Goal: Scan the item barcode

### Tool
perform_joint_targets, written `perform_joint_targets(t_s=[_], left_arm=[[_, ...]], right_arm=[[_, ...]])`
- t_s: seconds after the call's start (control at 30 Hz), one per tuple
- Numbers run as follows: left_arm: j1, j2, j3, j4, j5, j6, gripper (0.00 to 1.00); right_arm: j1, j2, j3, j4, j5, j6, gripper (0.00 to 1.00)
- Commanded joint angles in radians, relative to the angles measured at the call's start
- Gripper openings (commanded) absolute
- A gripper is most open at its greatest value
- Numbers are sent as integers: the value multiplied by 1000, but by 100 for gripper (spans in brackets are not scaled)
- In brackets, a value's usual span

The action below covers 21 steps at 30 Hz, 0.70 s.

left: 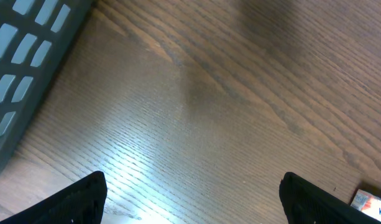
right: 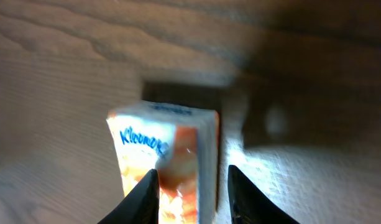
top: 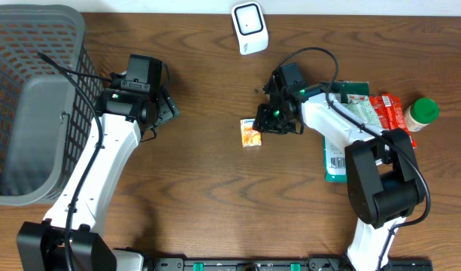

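- Right claw [right: 193, 186], seen from its own wrist camera, is drawn narrow about the Kleenex tissue pack [right: 162, 146]. One finger [right: 143, 196] overlaps the pack's printed face and the other sits just off its side edge. Whether either presses it cannot be told.
- Blurred, the pack rests on the wooden table [top: 207, 173], its lower part cut off by the frame.
- Left claw [left: 193, 202] hangs spread wide over the wood with nothing between its fingers.
- From overhead, the pack lies near the table's centre, just beside the right claw, whose fingertips are hidden under the wrist.
- Farther off are a white scanner [top: 250, 28] at the far edge, a grey basket [top: 65, 30] at left, and packets [top: 365, 105] and a green-capped bottle [top: 422, 113] at right.
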State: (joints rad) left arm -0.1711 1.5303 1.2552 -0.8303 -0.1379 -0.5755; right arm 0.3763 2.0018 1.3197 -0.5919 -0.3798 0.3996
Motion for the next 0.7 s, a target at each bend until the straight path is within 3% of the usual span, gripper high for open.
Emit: perform_joint_targets(t_s=[0.0,0.2,0.4,0.67], left_arm=[[3,7,5,-3,-13,6,89],[3,7,5,-3,-13,6,89],[3,7,5,-3,-13,6,89],[3,7,5,-3,-13,6,89]], right_arm=[[7,13,-42,41,-16,-12,31],[10,13,-114,107,-47,-12,26],[-1,-12,-91,116,-30,-54,4],[33,-175,-56,-32,334,-159,1]])
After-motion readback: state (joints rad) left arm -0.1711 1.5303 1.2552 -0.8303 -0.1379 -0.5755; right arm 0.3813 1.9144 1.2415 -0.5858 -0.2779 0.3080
